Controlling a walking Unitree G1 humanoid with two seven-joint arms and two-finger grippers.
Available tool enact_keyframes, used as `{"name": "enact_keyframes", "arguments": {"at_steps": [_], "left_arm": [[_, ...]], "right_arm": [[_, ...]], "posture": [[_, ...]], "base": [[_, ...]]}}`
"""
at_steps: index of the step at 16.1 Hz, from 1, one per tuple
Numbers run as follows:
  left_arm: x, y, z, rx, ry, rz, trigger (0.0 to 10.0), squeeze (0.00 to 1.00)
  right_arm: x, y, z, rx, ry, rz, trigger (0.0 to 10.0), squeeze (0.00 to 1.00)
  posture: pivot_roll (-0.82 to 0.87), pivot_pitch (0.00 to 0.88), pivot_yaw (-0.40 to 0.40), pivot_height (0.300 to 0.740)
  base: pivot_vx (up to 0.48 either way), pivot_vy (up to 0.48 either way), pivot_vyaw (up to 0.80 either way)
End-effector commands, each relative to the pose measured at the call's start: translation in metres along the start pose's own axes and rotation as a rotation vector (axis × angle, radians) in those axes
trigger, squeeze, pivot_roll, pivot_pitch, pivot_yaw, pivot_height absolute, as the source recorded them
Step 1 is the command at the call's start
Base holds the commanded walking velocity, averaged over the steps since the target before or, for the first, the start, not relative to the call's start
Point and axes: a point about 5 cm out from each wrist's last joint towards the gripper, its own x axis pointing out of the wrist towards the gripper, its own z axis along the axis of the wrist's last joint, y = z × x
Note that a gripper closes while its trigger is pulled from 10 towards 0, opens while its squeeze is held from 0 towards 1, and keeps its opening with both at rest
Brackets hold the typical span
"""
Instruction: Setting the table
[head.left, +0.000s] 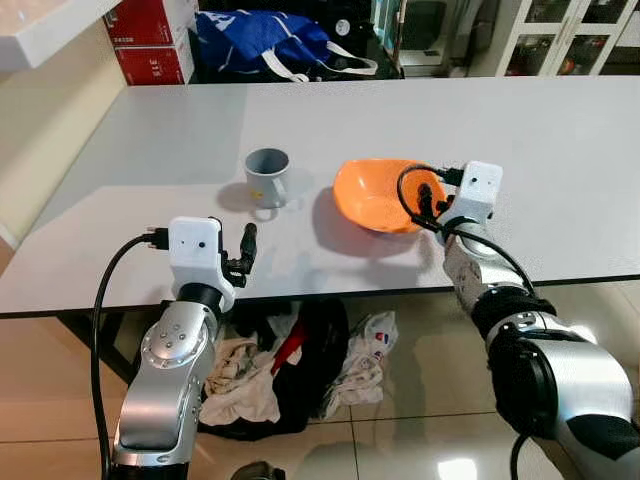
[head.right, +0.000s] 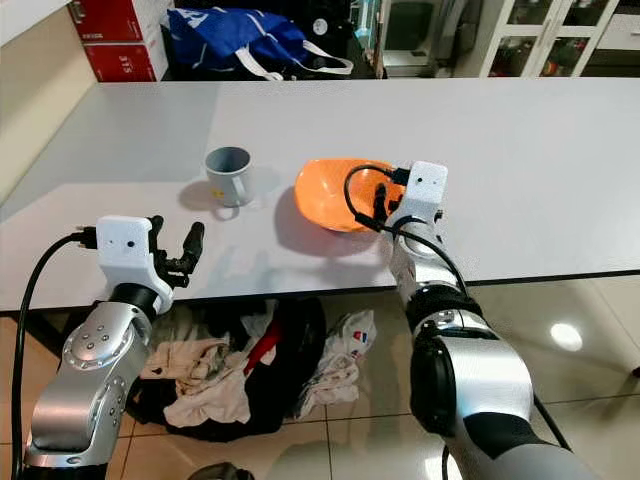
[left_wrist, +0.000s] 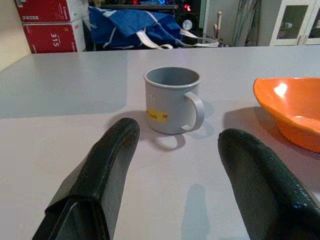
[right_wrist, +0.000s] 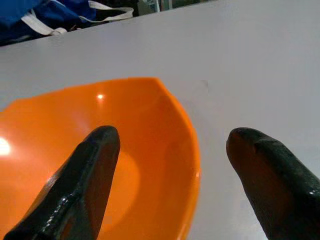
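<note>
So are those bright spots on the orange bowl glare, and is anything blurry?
Right wrist view: yes, lamp glare on the orange bowl; the right gripper fingers look fairly sharp. Left wrist view: the grey mug is sharp and casts a shadow. Eye views: glare on the floor tiles.

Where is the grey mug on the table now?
The grey mug stands upright on the white table, just left of the orange bowl and beyond the open left tool, apart from both.

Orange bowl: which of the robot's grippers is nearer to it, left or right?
Right. The right gripper straddles the bowl's rim, fingers open. The left gripper hovers near the table's front edge, facing the mug.
</note>
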Motion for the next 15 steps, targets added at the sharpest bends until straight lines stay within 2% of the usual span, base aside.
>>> {"name": "enact_keyframes", "arguments": {"at_steps": [1, 8, 10, 11, 13, 15], "left_arm": [[-0.002, 0.002, 0.004, 0.009, -0.011, 0.005, 10.0, 0.00], [-0.003, 0.004, 0.004, 0.008, -0.001, 0.019, 10.0, 0.00], [-0.003, 0.004, 0.004, 0.006, 0.000, 0.021, 10.0, 0.00], [-0.003, 0.004, 0.004, 0.006, -0.001, 0.021, 10.0, 0.00], [-0.003, 0.005, 0.004, 0.007, -0.010, 0.026, 10.0, 0.00], [-0.004, 0.005, 0.003, 0.016, -0.013, 0.025, 10.0, 0.00]], "right_arm": [[0.002, 0.010, 0.003, 0.069, 0.023, 0.035, 10.0, 0.00], [-0.001, 0.039, -0.002, 0.124, 0.058, 0.177, 10.0, 0.00], [-0.003, 0.053, -0.004, 0.132, 0.066, 0.231, 10.0, 0.00], [-0.003, 0.052, -0.003, 0.121, 0.054, 0.224, 10.0, 0.00], [0.000, 0.037, 0.031, -0.079, -0.178, 0.136, 10.0, 0.00], [-0.007, 0.025, 0.052, -0.258, -0.380, 0.095, 10.0, 0.00]], "posture": [[0.10, 0.000, 0.037, 0.740], [0.10, 0.000, 0.033, 0.740], [0.10, 0.000, 0.033, 0.740], [0.10, 0.000, 0.031, 0.740], [0.10, 0.000, 0.027, 0.740], [0.08, 0.000, 0.028, 0.740]], "base": [[0.000, 0.000, 0.00], [0.000, 0.000, 0.00], [0.000, 0.000, 0.00], [0.000, 0.000, 0.00], [0.000, 0.000, 0.00], [0.000, 0.000, 0.00]]}}
